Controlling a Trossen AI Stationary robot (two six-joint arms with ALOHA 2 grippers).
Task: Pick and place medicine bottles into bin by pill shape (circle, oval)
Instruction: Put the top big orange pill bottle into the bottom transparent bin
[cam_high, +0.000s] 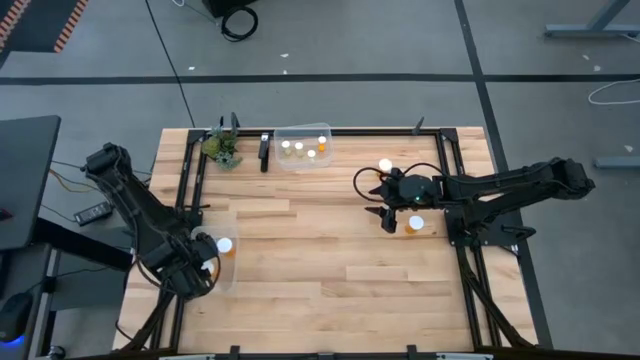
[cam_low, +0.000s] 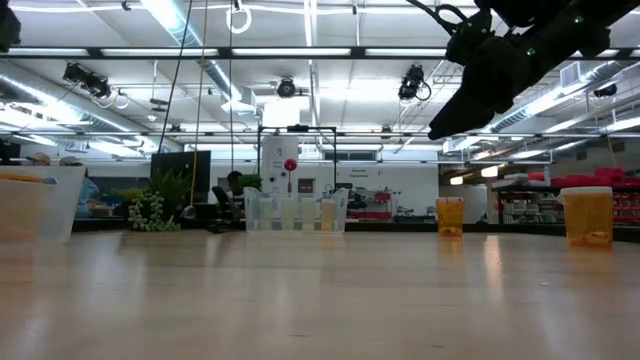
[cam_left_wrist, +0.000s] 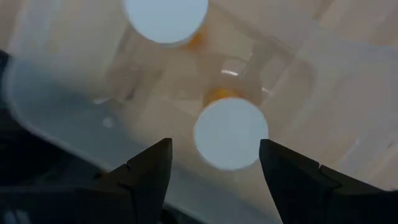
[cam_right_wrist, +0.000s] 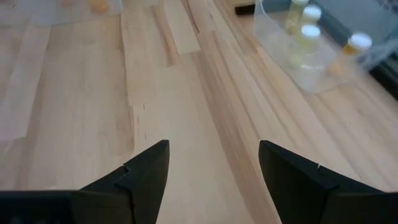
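My left gripper (cam_left_wrist: 214, 168) (cam_high: 205, 258) is open above a clear bin (cam_high: 222, 268) at the table's left edge. Two amber bottles with white caps stand in that bin: one (cam_left_wrist: 230, 134) shows between my fingers below them, the other (cam_left_wrist: 165, 15) beyond it. My right gripper (cam_right_wrist: 214, 168) (cam_high: 383, 202) is open and empty, raised above the table right of centre. Two bottles stand on the table near it, one on its far side (cam_high: 385, 166) and one on its near side (cam_high: 416, 223). A second clear bin (cam_high: 303, 148) at the far edge holds several bottles.
A small green plant (cam_high: 222, 148) and a dark block (cam_high: 264, 152) stand at the far edge beside the far bin. A black frame (cam_high: 455, 190) runs along the table's sides. Bare wood lies in the table's middle and near part.
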